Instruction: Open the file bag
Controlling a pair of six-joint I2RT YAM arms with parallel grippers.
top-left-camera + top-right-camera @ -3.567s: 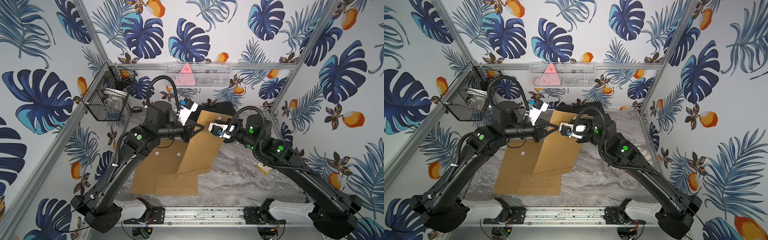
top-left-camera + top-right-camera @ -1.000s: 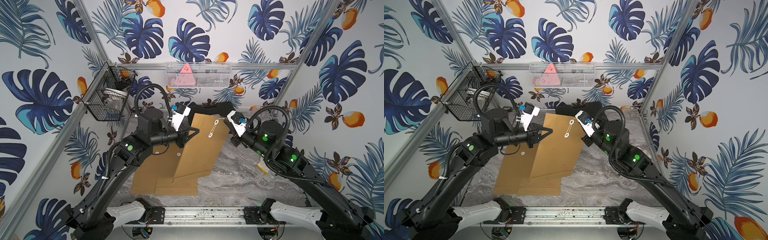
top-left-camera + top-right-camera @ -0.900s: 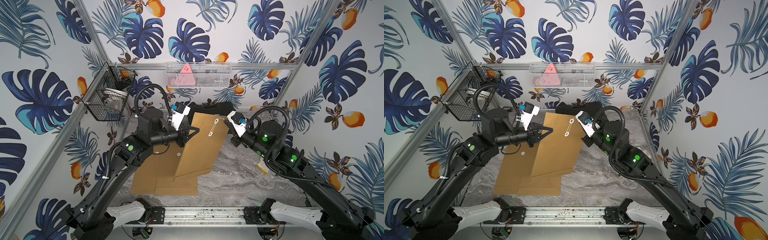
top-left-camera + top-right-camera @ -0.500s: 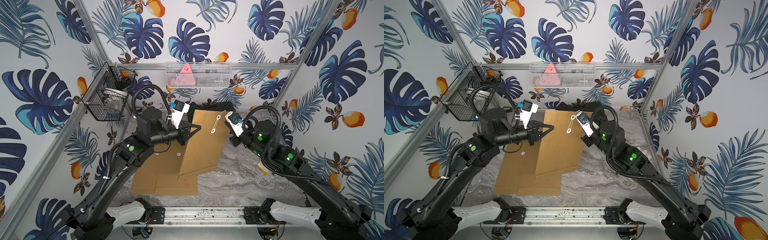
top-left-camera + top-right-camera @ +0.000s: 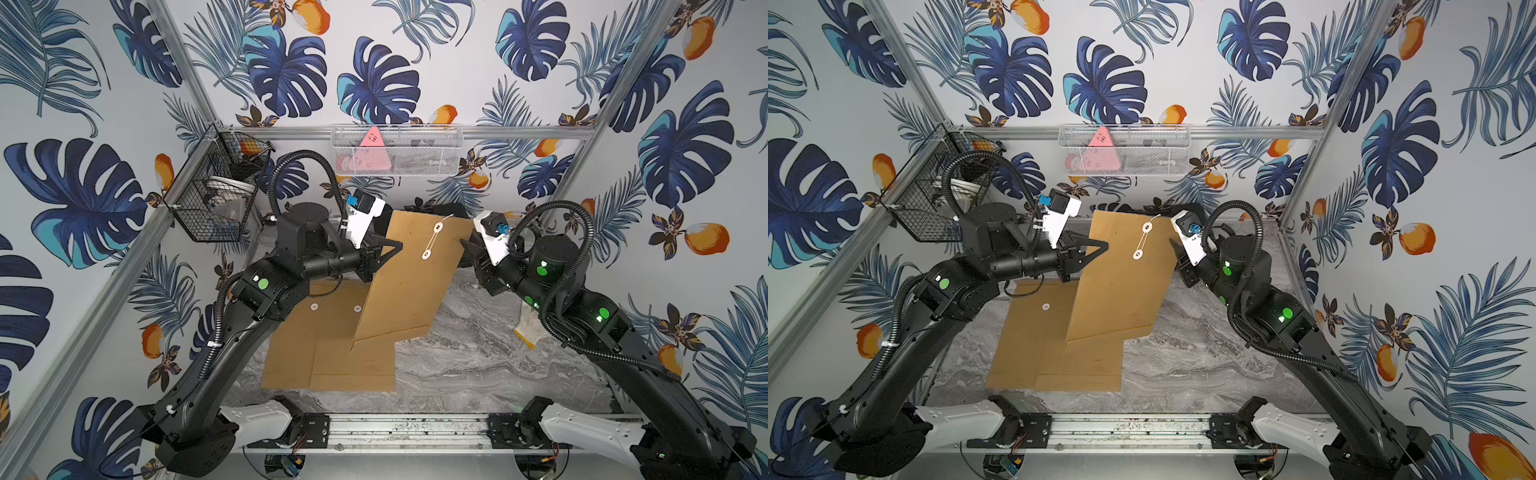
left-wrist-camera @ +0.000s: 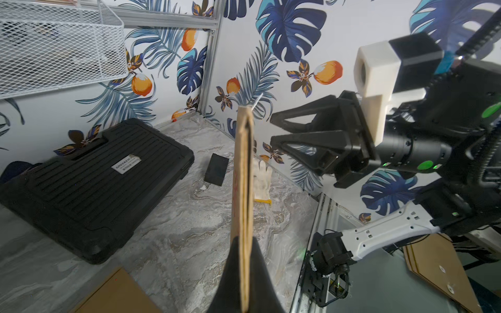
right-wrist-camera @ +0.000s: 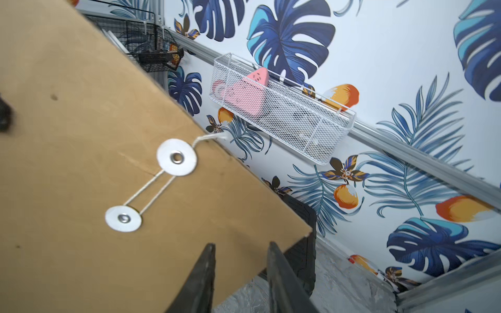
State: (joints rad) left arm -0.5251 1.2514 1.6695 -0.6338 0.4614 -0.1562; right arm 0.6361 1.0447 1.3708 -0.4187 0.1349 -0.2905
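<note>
A brown paper file bag (image 5: 407, 282) (image 5: 1121, 286) stands tilted upright over the table. My left gripper (image 5: 395, 249) (image 6: 245, 241) is shut on its left edge (image 6: 242, 176). Two white discs (image 7: 176, 157) (image 7: 123, 218) sit on its face with string running between them. A loose string end (image 7: 211, 136) sticks out past the top edge. My right gripper (image 5: 468, 249) (image 7: 241, 245) (image 6: 272, 129) is open beside the bag's right edge, with nothing between its fingers.
More flat brown file bags (image 5: 332, 353) lie on the marble table under the held one. A black case (image 6: 89, 184), a small black box (image 6: 216, 169) and a white glove (image 6: 261, 176) lie at the back right. Wire baskets (image 5: 216, 199) (image 5: 397, 149) hang on the walls.
The right gripper, over the discs seconds ago, has drawn back to the bag's right edge and its jaws have just opened. The left gripper still holds the bag, now a little more upright.
</note>
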